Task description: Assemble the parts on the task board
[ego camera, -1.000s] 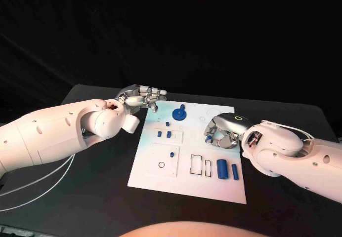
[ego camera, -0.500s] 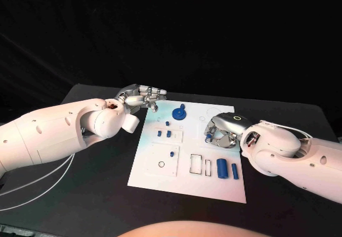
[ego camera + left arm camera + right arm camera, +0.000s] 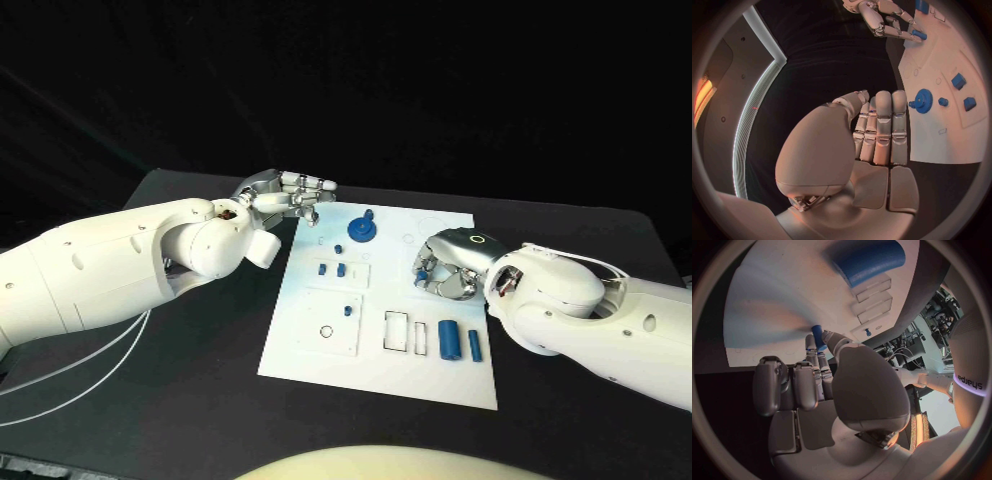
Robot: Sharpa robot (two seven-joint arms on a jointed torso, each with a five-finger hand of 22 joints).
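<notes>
Over the board (image 3: pixel 378 340), our right hand (image 3: pixel 450 268) pinches a small blue peg (image 3: pixel 817 335) that we judge light, rigid and slippery, best gripped mid-shaft, while our left hand (image 3: pixel 287 194) idles, fingers straight, at the far edge.

Task board (image 3: pixel 378 375): on the bench (image 3: pixel 173 400), centre.
Gear (image 3: pixel 364 231): far end of the board.
Two cylinders (image 3: pixel 451 342): near right corner, side by side.
Left hand (image 3: pixel 293 196): at the board's far left corner.
Right hand (image 3: pixel 450 268): over the board's right edge.
</notes>
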